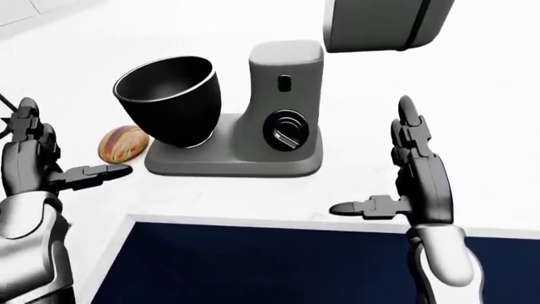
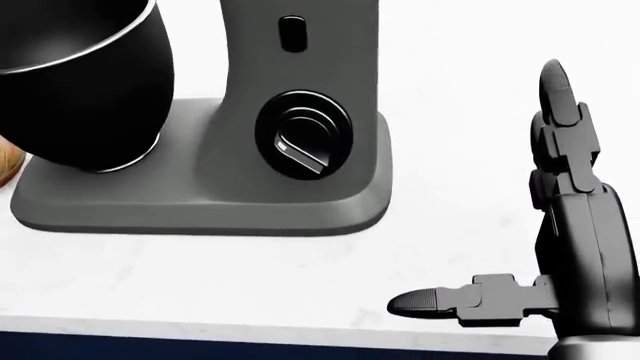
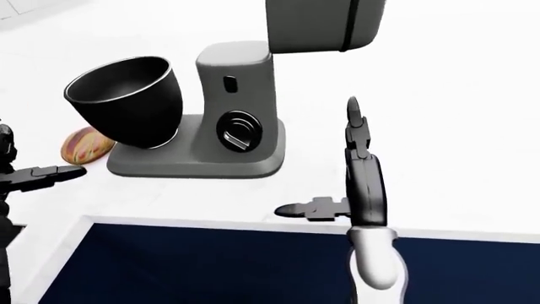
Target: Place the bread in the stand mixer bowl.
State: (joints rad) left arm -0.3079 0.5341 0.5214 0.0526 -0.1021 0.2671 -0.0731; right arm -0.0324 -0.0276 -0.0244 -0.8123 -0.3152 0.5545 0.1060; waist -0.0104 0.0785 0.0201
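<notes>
A golden-brown oval bread loaf (image 1: 123, 143) lies on the white counter (image 1: 473, 114), beside the grey stand mixer's (image 1: 270, 114) black bowl (image 1: 169, 95); left hand (image 1: 30, 155) and right hand (image 1: 418, 168) hover empty, fingers apart.

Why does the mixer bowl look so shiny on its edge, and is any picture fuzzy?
Left-eye view: light catches the bowl rim as a bright line, and the bread sits beside it, sharp. Head view: the bowl is cropped and nearly flat black. Right-eye view: crisp too, with hardly any shadows on the white counter.

each robot hand (image 1: 420, 168) has black segmented ribbed fingers (image 1: 361, 208) and glossy white forearms (image 1: 445, 256).
</notes>
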